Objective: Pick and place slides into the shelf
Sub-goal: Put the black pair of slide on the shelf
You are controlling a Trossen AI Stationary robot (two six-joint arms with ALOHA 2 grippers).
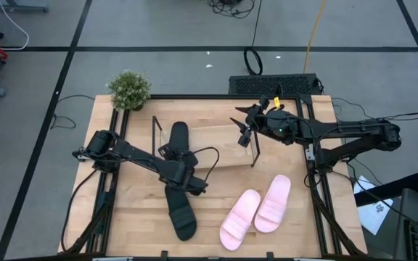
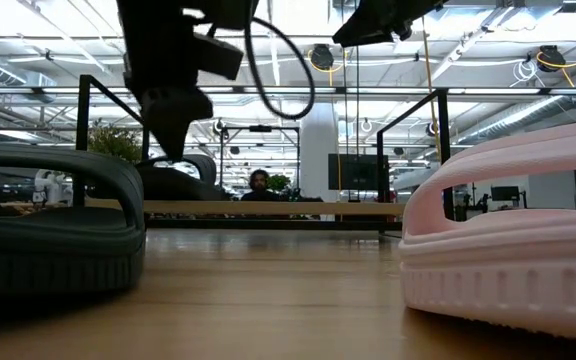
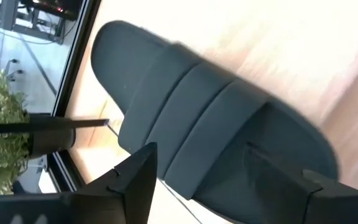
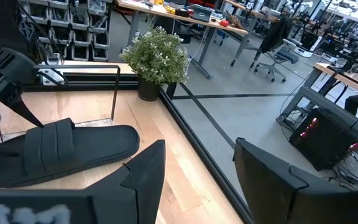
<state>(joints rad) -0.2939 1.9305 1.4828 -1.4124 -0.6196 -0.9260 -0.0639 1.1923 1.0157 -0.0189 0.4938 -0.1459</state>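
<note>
- Nearest the front edge of the table (image 1: 133, 225), a black slide (image 1: 181, 212) lies flat left of centre. The low view cuts it off at the left.
- The pale pink pair (image 1: 256, 210) lies right of centre near the front edge, the two touching side by side. The low view shows only one of them, cropped at the right.
- The left gripper (image 1: 174, 158) hangs over the table's middle, above the second black slide (image 1: 178, 138). Its jaws stand apart around the strap without visibly clamping it, and the arm hides the slide's near end.
- That slide rests in the left end of the shelf (image 1: 216, 138), whose thin wire frame is hard to trace from above.
- The right gripper (image 1: 242, 123) hovers over the shelf's right end, jaws apart and holding nothing.
- A small potted plant (image 1: 128, 89) stands at the back left corner.
- Beyond the table, a person (image 2: 259, 186) shows small and indistinct.
</note>
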